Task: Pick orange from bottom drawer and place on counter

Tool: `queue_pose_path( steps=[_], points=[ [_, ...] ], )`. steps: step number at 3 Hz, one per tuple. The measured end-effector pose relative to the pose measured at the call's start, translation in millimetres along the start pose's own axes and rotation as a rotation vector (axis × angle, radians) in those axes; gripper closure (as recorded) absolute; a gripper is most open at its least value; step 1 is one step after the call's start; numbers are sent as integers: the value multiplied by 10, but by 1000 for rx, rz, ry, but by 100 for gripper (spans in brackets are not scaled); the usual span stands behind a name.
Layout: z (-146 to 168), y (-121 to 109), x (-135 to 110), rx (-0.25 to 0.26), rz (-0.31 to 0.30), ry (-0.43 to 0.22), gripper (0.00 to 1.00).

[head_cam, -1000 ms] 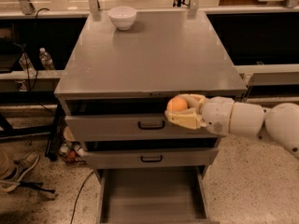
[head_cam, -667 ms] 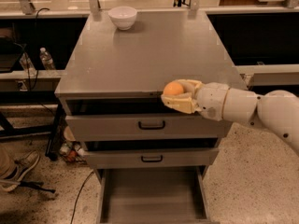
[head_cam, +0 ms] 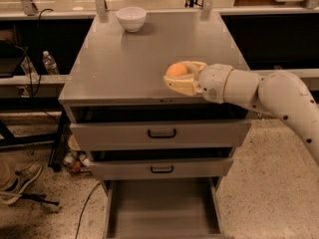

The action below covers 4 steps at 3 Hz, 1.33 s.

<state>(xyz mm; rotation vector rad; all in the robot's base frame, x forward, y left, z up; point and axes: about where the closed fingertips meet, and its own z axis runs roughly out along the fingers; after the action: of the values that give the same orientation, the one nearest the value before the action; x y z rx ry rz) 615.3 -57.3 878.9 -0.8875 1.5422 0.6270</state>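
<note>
My gripper (head_cam: 175,76) comes in from the right on a white arm and is shut on the orange (head_cam: 176,70), a small round fruit held between the pale fingers (head_cam: 183,86). It sits over the front right part of the counter (head_cam: 124,59), just above or at the surface near the front edge. The bottom drawer (head_cam: 162,210) is pulled open below, showing a plain flat grey inside with nothing in it.
A white bowl (head_cam: 131,18) stands at the back of the counter. Two shallower drawers with black handles (head_cam: 161,133) are slightly ajar above the bottom one. A water bottle (head_cam: 49,61) and cables are at the left; a shoe (head_cam: 20,180) lies on the floor.
The gripper has lifted the orange from in front of the top drawer up and over the counter's front edge, and the arm has risen with it.
</note>
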Motion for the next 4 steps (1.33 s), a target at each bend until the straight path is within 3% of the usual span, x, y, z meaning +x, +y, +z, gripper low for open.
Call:
queue_pose_path(
  steps=[2, 4],
  points=[
    [662, -230, -145, -20, 2, 38, 100],
    [1240, -368, 68, -29, 26, 105, 100]
  ],
)
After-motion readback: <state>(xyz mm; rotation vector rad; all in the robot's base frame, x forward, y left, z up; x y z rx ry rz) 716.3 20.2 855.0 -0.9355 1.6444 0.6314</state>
